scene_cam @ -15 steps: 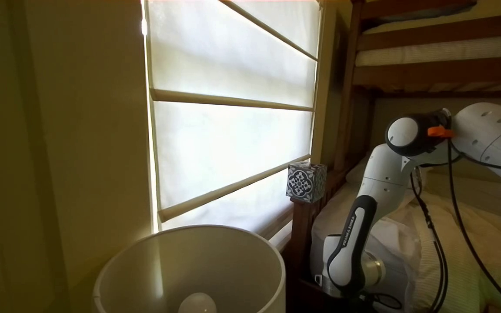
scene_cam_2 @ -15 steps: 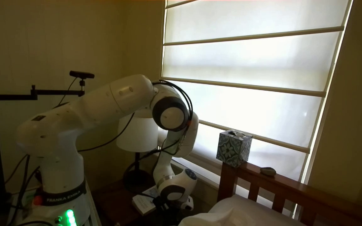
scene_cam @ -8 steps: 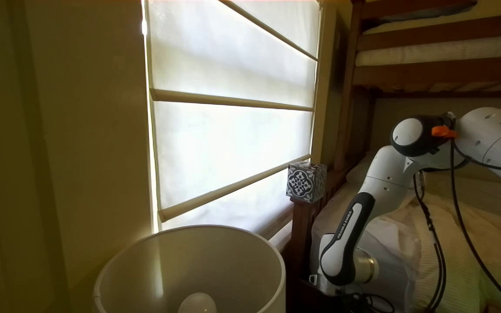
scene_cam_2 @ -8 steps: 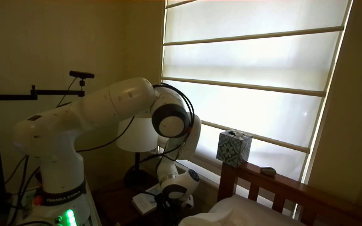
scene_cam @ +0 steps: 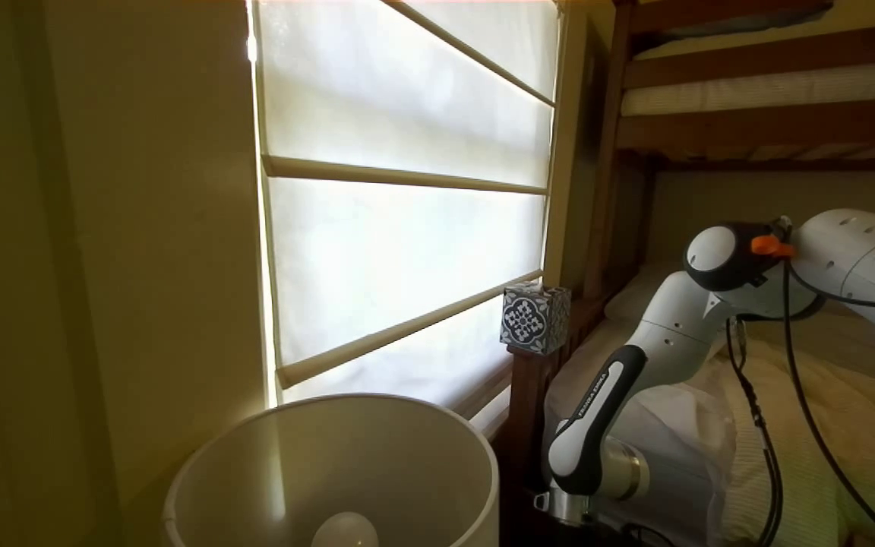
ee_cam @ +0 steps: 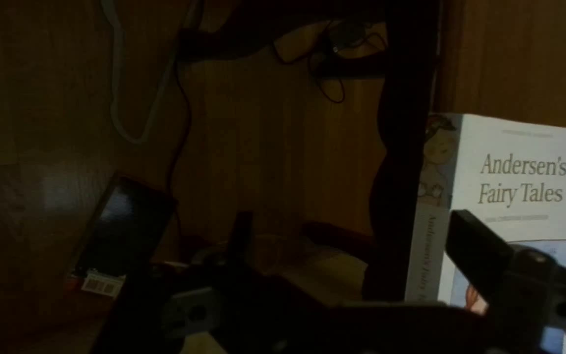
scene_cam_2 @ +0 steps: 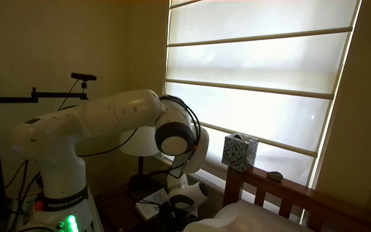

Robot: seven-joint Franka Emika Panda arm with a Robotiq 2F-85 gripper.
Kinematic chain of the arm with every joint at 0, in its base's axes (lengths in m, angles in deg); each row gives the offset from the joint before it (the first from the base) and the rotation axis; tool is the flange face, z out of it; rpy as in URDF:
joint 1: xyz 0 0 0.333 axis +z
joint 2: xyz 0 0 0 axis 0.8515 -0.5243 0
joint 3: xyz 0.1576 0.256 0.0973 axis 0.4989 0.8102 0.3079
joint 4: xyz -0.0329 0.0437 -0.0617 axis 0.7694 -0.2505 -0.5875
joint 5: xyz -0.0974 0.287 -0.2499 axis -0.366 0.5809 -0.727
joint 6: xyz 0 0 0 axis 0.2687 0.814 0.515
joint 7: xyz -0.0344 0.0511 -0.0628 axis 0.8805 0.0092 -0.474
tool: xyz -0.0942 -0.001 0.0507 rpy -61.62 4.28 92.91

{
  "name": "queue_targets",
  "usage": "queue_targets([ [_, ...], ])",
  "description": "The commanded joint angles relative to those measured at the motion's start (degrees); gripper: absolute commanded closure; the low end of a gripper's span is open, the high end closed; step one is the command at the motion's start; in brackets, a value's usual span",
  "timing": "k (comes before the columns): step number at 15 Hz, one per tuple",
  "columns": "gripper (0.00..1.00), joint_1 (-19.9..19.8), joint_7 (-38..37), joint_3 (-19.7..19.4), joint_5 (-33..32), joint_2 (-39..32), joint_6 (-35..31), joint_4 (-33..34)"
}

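My gripper is open, its two dark fingers wide apart with nothing held between them. In the wrist view the right finger overlaps a white paperback, Andersen's Fairy Tales; I cannot tell whether they touch. The book lies face up at the edge of a wooden bedside table, its spine toward the gap between the fingers. The left finger is over the darker floor. In an exterior view the book lies beside my arm's hand; the gripper there is too dark to read.
A lamp stands on the table behind the arm. A patterned tissue box and a stone rest on the bed's wooden rail. A dark flat object and cables lie on the floor.
The arm has sunk lower and its hand has shifted toward the window. More of the book shows beside the hand. The tissue box, stone and book have not moved.
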Motion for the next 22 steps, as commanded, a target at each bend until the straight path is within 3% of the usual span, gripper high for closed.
queue_targets([
  [1,0.00,0.61,4.08,0.88,2.17,-5.09,0.18,3.83],
  [13,0.00,1.30,4.83,0.44,2.15,-1.80,0.38,-0.23],
  [18,0.00,0.16,6.13,1.78,2.17,0.47,-1.43,-3.48],
  [22,0.00,-1.81,8.03,4.48,3.45,-2.90,-4.10,-1.23],
])
